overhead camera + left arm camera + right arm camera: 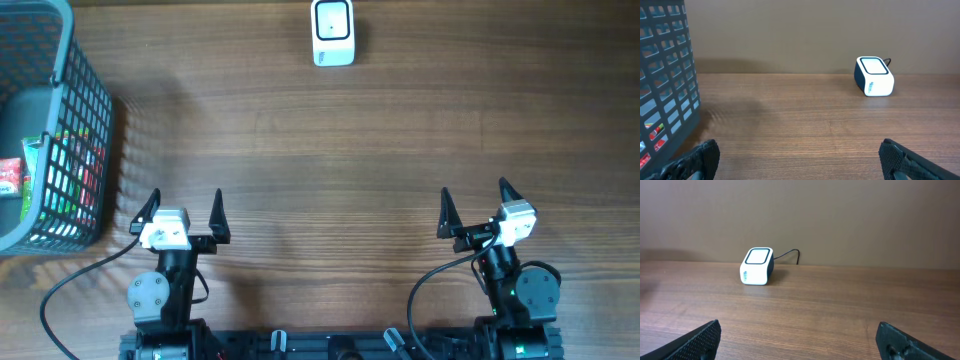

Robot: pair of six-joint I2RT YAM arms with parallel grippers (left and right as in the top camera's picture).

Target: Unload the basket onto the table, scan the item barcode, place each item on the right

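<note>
Empty, jaws wide: left gripper (183,212) and right gripper (474,208); items (12,180) lay in basket (85,100); scanner (333,32) sat window-up, likely for presenting barcodes from above

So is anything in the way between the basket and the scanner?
Nothing visible. Only bare table lies between the basket and the scanner; the packets sit inside the basket's mesh wall.

- Your worktop (300,150) is brown wood with fine, streaky grain running side to side.
- The scanner (333,32) at its far edge is white with dark sides and a dark frame round its pale window.
- The basket (95,110) at the left edge is grey, in an open grid pattern.
- Inside it you see red, green and white packets (12,178).
- The left gripper (186,200) and right gripper (474,195) have black jaws and white blocks behind them.
</note>
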